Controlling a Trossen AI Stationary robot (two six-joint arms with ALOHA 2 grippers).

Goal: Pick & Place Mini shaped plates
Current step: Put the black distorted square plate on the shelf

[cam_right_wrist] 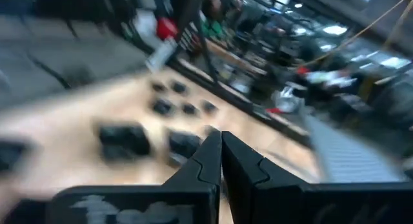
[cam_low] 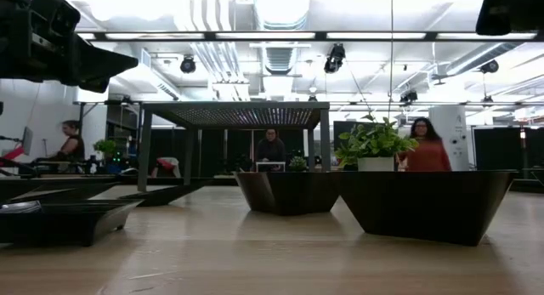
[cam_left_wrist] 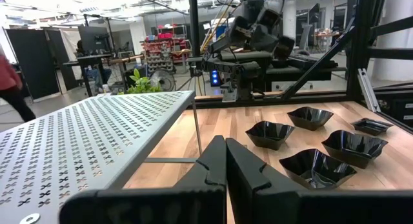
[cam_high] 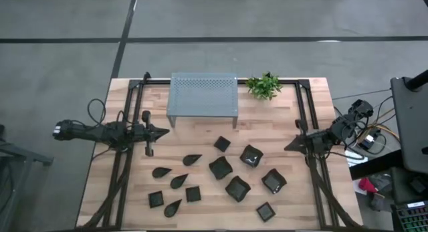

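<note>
Several small glossy black plates lie flat on the near half of the wooden table. The wavy-edged squares [cam_high: 251,155] [cam_high: 220,168] are toward the right, the leaf shapes [cam_high: 161,172] toward the left, and tiny squares [cam_high: 193,193] lie among them. My left gripper [cam_high: 164,132] hovers at the left, shut and empty, level with the plates' far side. Its wrist view [cam_left_wrist: 226,146] looks across at the wavy plates [cam_left_wrist: 270,133]. My right gripper [cam_high: 289,147] is at the right, shut and empty, pointing toward the plates. Its wrist view [cam_right_wrist: 221,143] shows them blurred [cam_right_wrist: 122,140].
A grey perforated metal shelf [cam_high: 204,95] stands on legs at the far middle of the table, with a small green plant [cam_high: 264,85] to its right. Black frame rails [cam_high: 124,172] run along both table sides. People show in the room beyond [cam_low: 422,146].
</note>
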